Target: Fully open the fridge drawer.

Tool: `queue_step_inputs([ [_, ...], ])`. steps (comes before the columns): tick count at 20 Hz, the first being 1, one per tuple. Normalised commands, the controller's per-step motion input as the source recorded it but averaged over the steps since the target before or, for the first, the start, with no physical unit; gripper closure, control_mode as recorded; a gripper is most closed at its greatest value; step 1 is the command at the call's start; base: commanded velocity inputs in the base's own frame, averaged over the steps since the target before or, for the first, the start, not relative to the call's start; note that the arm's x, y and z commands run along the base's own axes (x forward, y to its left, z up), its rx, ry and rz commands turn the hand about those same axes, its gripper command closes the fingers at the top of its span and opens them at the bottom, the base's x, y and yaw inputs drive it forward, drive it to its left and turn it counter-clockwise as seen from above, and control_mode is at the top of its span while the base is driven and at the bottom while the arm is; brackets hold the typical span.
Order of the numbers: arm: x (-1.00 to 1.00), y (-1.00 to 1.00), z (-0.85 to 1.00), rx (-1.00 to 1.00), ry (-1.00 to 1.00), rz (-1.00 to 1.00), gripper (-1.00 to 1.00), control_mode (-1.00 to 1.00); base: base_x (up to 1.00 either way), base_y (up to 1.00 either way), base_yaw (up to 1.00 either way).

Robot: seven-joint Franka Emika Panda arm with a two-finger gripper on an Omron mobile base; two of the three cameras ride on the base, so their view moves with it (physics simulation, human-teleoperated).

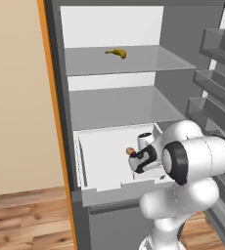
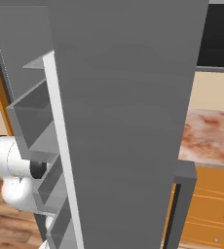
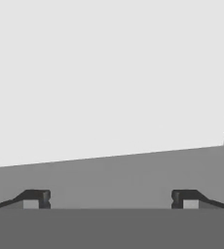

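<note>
Fridge [image 1: 178, 58]: grey cabinet standing open, white back wall, taking up most of the left base view. An orange strip runs down its outer edge at 9 o'clock, with a beige wall beyond and wood floor [image 1: 26, 219] at 7 o'clock.

Door [image 2: 128, 121]: broad grey slab across the middle of the right base view, seen from its outer side, with bins [image 2: 33, 116] stacked along its inner face at 9 o'clock. In the left base view the same bins sit at 3 o'clock.

Counter [image 2: 211, 136]: mottled reddish top at 3 o'clock in the right base view, with orange cabinet fronts below it.

Shelves [image 1: 129, 61]: two flat translucent grey sheets, one above the other, in the upper half of the fridge.

Drawer [image 1: 104, 188]: white floor, low grey walls, drawn out past the fridge front, below the lower shelf, at 6 o'clock in the left base view. The hand view shows its white floor [image 3: 109, 73] meeting a grey wall.

My gripper [image 3: 110, 199]: over the drawer's right part, fingers [image 3: 37, 198] spread wide apart, holding nothing.

Banana [image 1: 116, 52]: yellow, lying on the top shelf at 12 o'clock.
</note>
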Motion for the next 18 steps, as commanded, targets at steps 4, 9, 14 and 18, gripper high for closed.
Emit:
queue_step_inputs([
  [4,-0.89,-0.28,0.16,0.01,-0.03,0.00,-1.00,-1.00,0.00,0.00,0.00],
  [9,-0.18,0.18,0.79,0.05,-0.11,-0.02,-1.00,-1.00,0.00,0.00,0.00],
  [14,0.00,0.00,0.00,0.00,0.00,0.00,-1.00,-1.00,0.00,0.00,0.00],
  [18,-0.04,0.00,0.00,0.00,-0.01,0.00,-1.00,-1.00,0.00,0.00,0.00],
])
